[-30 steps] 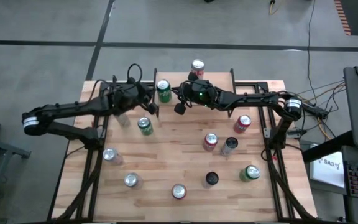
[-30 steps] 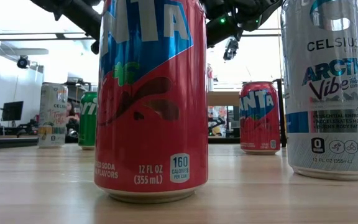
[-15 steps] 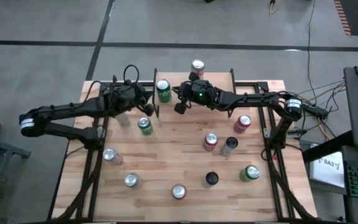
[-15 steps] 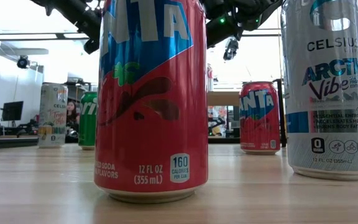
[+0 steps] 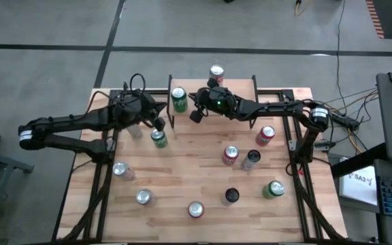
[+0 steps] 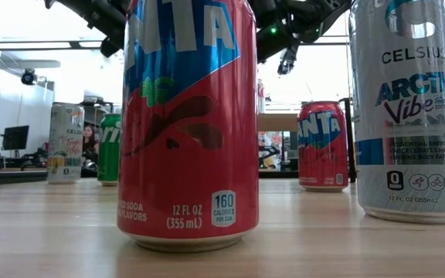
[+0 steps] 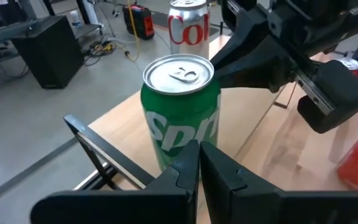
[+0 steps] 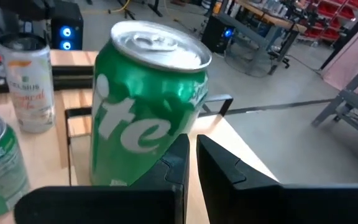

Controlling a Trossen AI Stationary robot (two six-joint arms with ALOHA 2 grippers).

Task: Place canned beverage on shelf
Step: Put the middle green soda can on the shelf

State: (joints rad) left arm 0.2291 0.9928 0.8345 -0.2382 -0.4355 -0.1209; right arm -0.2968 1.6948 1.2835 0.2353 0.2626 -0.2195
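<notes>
A green Sprite can [image 5: 179, 99] stands upright on the left end of the shelf [image 5: 240, 85], a low wooden riser with black legs at the table's far edge. A red-and-white cola can [image 5: 216, 72] stands at the shelf's far edge. My left gripper [image 7: 199, 163] is shut and hangs just off the shelf's left end, apart from the green can [image 7: 180, 112]. My right gripper [image 8: 192, 155] is shut. It reaches in from the table's right, its tips close against the green can's side [image 8: 145, 106], which is dented. My right gripper comes nearly level from the table's right, and its shut tips stand at the green can's side below the rim [image 7: 218, 70]. Whether they touch the can, I cannot tell. The can stands upright on the shelf board.
Several cans stand loose on the tabletop: a green one [image 5: 158, 138] near my left gripper, red ones [image 5: 265, 135] [image 5: 231, 155], a dark one [image 5: 251, 158] and silver ones [image 5: 120, 169] [image 5: 143, 197] near the front. The shelf's black frame [image 7: 98, 149] lies between my left gripper and the can.
My left gripper has drawn back only slightly toward the table's left edge, away from the shelf and the green can, staying shut. The green can has stayed upright on the shelf.
</notes>
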